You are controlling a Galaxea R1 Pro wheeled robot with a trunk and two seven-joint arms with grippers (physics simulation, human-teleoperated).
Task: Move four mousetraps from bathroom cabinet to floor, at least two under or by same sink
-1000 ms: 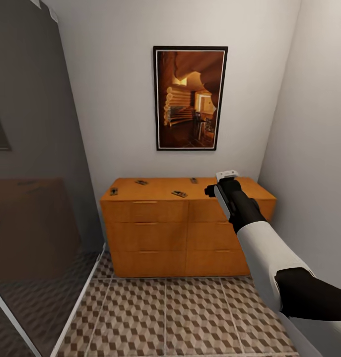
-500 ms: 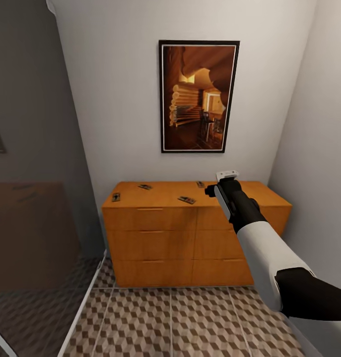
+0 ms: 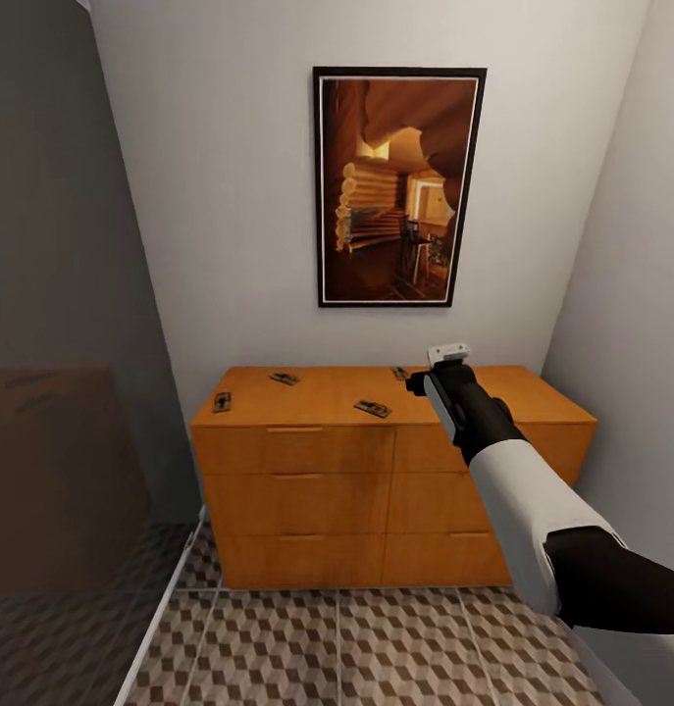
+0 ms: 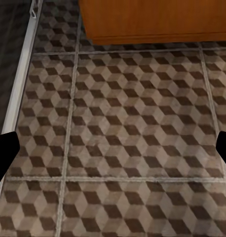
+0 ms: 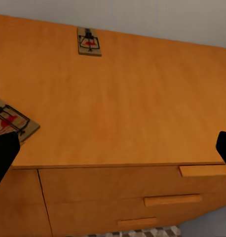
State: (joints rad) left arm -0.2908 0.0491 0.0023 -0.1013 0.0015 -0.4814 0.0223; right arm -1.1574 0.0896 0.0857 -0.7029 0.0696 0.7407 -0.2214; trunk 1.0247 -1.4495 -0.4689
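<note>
Cabinet [image 3: 376, 471] against the back wall, 6 drawers in 2 columns, bar handles. 4 mousetraps lying flat on its top, all apart: 1 at the left edge [image 3: 222, 402], 1 toward the back left [image 3: 284, 378], 1 near the front middle [image 3: 372, 408], 1 at the back [image 3: 400, 373] just beside the right gripper [image 3: 448, 354]. Right arm reaches out over the cabinet top; wrist view shows its 2 dark fingertips [image 5: 4, 153] wide apart, empty. Left gripper's tips [image 4: 5, 150] likewise spread, nothing held, over the bathroom floor [image 4: 123, 148]. Framed log-cabin picture [image 3: 399, 186] above. No readable writing; traps carry only a red mark.
</note>
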